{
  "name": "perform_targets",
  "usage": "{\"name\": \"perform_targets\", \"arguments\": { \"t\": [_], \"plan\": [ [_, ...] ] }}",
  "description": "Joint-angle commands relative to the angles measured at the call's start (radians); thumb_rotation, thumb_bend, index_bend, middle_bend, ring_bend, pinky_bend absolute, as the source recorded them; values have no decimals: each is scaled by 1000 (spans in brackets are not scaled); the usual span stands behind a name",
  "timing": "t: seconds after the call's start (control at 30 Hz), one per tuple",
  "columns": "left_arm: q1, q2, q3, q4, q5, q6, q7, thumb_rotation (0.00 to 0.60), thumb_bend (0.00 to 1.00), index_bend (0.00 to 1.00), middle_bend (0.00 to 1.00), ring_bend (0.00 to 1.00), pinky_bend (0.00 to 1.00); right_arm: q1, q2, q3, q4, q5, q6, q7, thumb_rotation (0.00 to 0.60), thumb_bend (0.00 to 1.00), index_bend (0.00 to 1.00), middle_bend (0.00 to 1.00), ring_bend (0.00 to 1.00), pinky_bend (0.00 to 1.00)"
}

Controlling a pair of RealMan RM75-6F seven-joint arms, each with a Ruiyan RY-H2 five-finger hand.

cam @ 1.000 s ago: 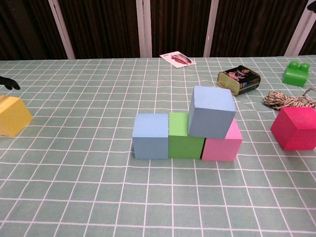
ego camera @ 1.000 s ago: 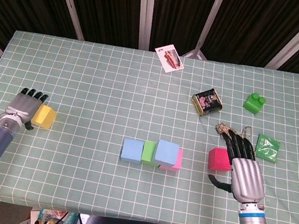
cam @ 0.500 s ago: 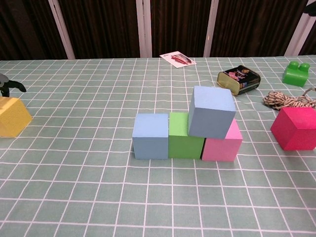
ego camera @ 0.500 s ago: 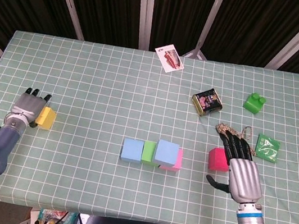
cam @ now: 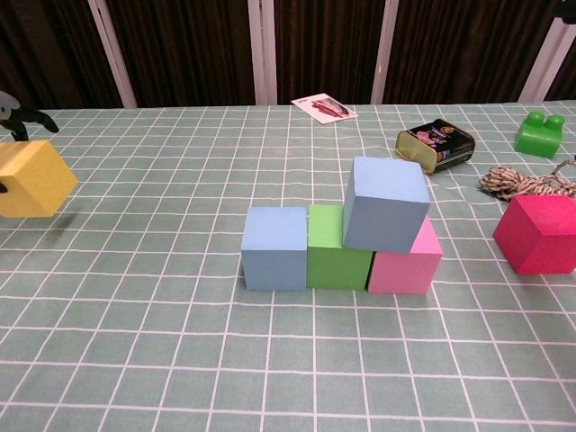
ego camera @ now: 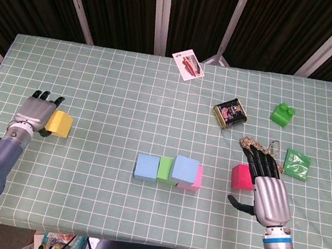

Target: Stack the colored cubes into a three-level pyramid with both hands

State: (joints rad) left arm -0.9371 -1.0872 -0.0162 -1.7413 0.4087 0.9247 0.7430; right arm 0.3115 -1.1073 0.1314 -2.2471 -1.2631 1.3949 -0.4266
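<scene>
My left hand point(ego camera: 36, 113) grips the yellow cube point(ego camera: 60, 124) at the table's left; in the chest view the yellow cube point(cam: 34, 178) hangs just above the cloth with a shadow under it. In mid-table a blue cube point(cam: 274, 247), a green cube point(cam: 335, 247) and a pink cube point(cam: 405, 261) stand in a row. A second blue cube point(cam: 387, 204) rests slightly askew on the green and pink ones. My right hand point(ego camera: 268, 185) hovers open, fingers spread, well above the table to the right of the red cube point(ego camera: 243, 176).
A picture card point(ego camera: 188, 64) lies at the far edge. A dark tin point(ego camera: 229, 114), a green toy brick point(ego camera: 282, 114), a coil of string point(ego camera: 254, 143) and a green packet point(ego camera: 297, 164) sit at the right.
My left hand has closed on the yellow cube, lifted it and carried it a little rightward toward the row. The right hand has barely shifted.
</scene>
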Motion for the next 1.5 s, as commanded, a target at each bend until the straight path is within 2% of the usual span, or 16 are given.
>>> {"name": "perform_targets", "arguments": {
  "t": [0.03,0.13,0.27,0.47,0.7,0.9,1.23,1.5],
  "plan": [
    [-54,101,-66,-167,-64,58,8,600,386,18,463,14,52,-1,4,0,-7,-6,1,3,600,168,0,0,0,0],
    [-106,144,-100,-277,-146,102,46,600,386,14,474,30,52,-4,11,1,-18,-15,3,9,600,168,0,0,0,0],
    [-184,154,-159,-381,-278,163,77,600,386,14,482,33,52,-9,21,1,-31,-26,7,20,600,167,0,0,0,0],
    [-328,75,-217,-437,-445,275,176,600,386,15,486,33,52,-13,44,10,-47,-27,10,43,600,167,0,0,0,0],
    [-491,-119,-304,-378,-623,399,252,600,386,14,488,34,52,-16,69,24,-57,-13,6,84,600,167,0,0,0,0],
    [-573,-248,-351,-312,-689,451,293,600,387,14,496,38,52,-15,87,38,-56,3,1,117,600,167,0,0,0,0],
    [-618,-392,-382,-244,-722,497,329,600,387,14,499,47,52,-16,108,45,-66,1,-6,150,600,168,0,0,0,0],
    [-637,-452,-408,-194,-737,538,370,600,387,8,507,47,52,-16,112,46,-68,0,-7,161,600,167,0,0,0,0]
  ]
}}
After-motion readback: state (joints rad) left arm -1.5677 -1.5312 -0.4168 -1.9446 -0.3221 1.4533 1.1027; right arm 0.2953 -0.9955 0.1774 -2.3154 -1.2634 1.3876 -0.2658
